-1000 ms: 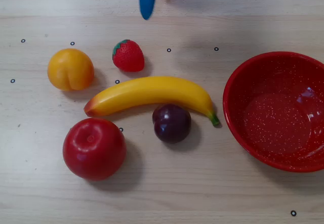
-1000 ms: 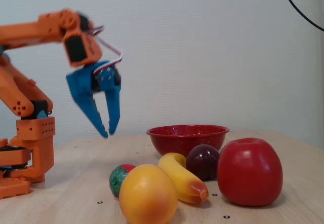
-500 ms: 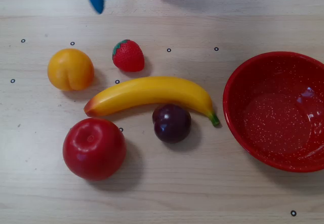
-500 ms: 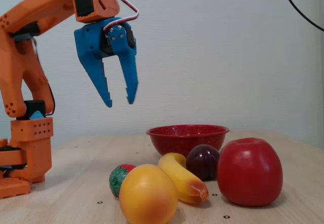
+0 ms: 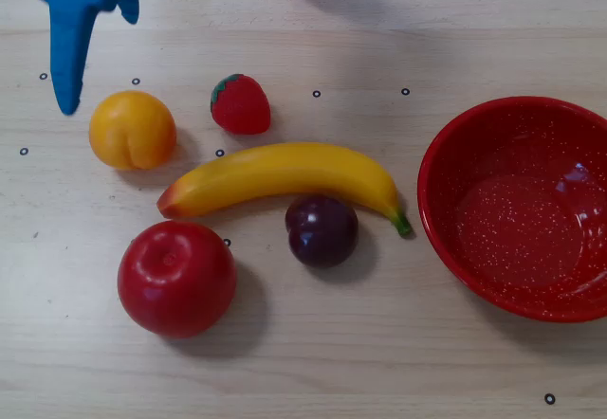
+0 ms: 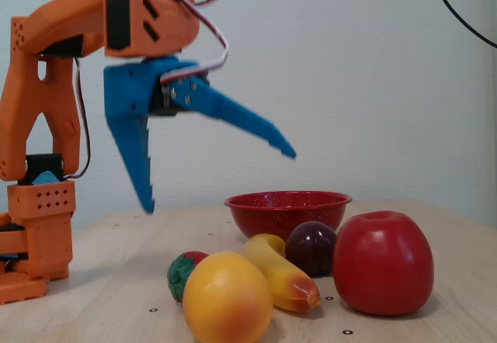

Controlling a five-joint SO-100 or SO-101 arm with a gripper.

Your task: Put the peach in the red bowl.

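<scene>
The peach [image 5: 133,130] lies on the wooden table at the left of the overhead view; in the fixed view the peach [image 6: 227,296] is the nearest fruit. At the right edge of the overhead view stands the red bowl [image 5: 438,158], holding nothing; the fixed view shows the red bowl [image 6: 287,207] at the back. My blue gripper [image 5: 95,59] hangs just up and left of the peach. It is raised well above the table, and the gripper [image 6: 217,178] is wide open, with nothing between its fingers.
A strawberry [image 5: 240,104], a banana [image 5: 285,173], a dark plum [image 5: 322,231] and a large red apple [image 5: 176,277] lie between the peach and the bowl. The orange arm base [image 6: 43,226] stands at the table's far edge.
The gripper has swung left in the overhead view, towards the peach. Its jaws have spread from a narrow gap to wide open. No fruit has moved.
</scene>
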